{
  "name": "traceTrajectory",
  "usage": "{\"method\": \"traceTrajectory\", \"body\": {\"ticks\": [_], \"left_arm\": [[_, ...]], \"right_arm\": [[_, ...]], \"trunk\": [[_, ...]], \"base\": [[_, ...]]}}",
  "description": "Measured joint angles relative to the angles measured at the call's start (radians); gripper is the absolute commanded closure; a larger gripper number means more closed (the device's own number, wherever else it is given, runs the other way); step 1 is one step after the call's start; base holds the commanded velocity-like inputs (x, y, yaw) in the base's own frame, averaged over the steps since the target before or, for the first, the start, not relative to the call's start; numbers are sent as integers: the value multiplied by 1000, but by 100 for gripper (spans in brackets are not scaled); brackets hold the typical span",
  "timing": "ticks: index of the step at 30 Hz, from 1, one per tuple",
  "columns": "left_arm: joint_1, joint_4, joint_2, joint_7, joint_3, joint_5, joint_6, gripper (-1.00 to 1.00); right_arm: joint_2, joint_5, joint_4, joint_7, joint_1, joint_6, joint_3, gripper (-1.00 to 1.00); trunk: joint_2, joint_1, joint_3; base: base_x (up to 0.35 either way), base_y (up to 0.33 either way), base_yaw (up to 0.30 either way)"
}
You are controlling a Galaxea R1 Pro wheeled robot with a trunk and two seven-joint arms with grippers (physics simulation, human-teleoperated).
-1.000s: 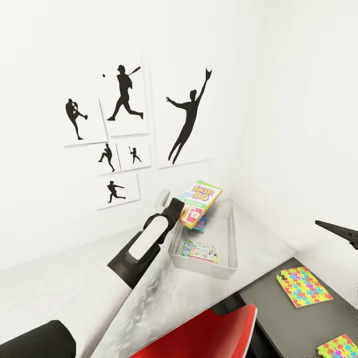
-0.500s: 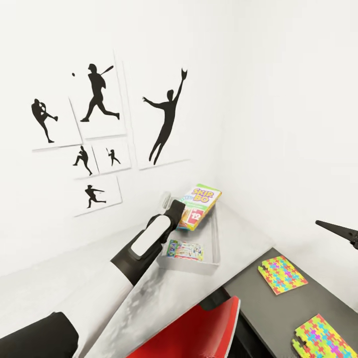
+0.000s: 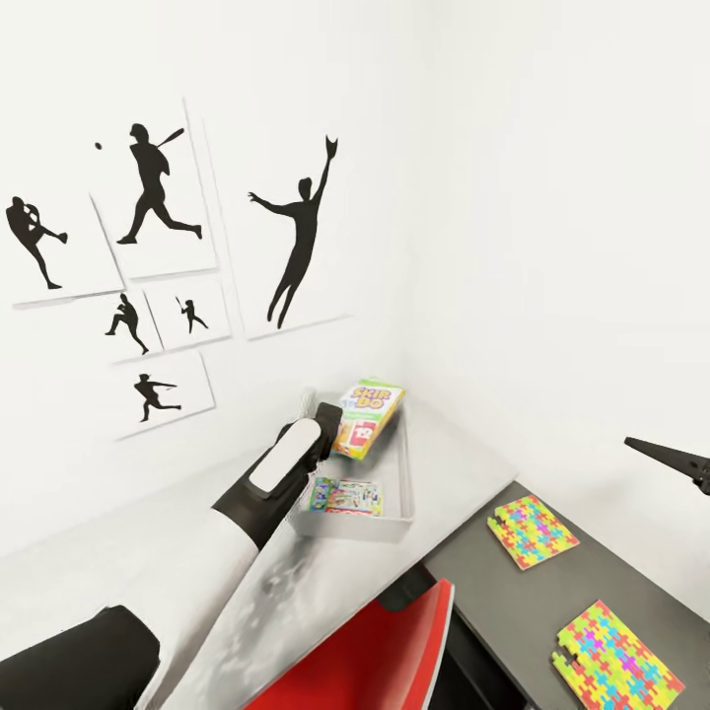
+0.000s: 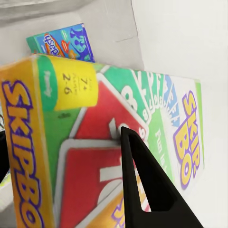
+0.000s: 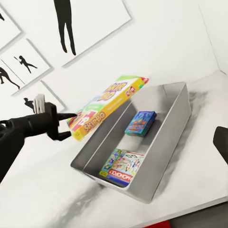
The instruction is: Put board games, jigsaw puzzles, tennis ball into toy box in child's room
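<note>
left pincer (image 5: 64, 124): clamped on the SKIP-BO box (image 3: 367, 417), pinching it at one short end. In the left wrist view a black finger (image 4: 145, 185) lies flat across the red card art, so it's a proper squeeze, nothing loose about it.

SKIP-BO box: sticks out ahead of the left pincer, tilted, far end higher, up in the air above the near-wall side of the toy box (image 5: 171, 137). Doesn't look like it touches the bin anywhere.

toy box: pale grey bin just below and in front of the left pincer, sitting on the pale desk (image 3: 177, 552) by the room corner.

blue game (image 5: 140, 123): flat on the bin floor, right under the raised end of the SKIP-BO box. Also peeks out past the held box's edge in the left wrist view.

Monopoly box (image 3: 345, 496): lying flat in the end of the bin nearest the robot, below and a bit to the side of the left pincer.

right pincer (image 3: 680, 461): only a dark pointed tip shows at the edge of the head view, well away from the bin. Can't tell if it's apart or together.

jigsaw puzzles: two of them (image 3: 532, 531) (image 3: 618, 657), flat on the lower dark desk (image 3: 493, 602), under the right pincer's side, well apart from the left pincer.

red chair (image 3: 375, 651): its back pokes up between the two desks.

wall prints (image 3: 296, 232): black baseball silhouettes on the wall behind the left pincer.
</note>
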Motion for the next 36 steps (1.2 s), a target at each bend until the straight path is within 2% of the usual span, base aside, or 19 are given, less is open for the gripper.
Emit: {"method": "traceTrajectory", "body": {"ticks": [6, 13, 36], "left_arm": [[-25, 7, 2, 93, 43, -3, 1, 100], [-50, 9, 3, 168, 62, -8, 3, 100], [-91, 17, 2, 192, 65, -7, 2, 100]], "right_arm": [[2, -1, 0, 0, 0, 0, 2, -100], [3, 0, 0, 1, 0, -1, 5, -100], [1, -1, 0, 3, 0, 17, 3, -100]], "trunk": [[0, 0, 0], [0, 0, 0], [0, 0, -4]], "base": [[0, 0, -17], [0, 0, -4], [0, 0, 0]]}}
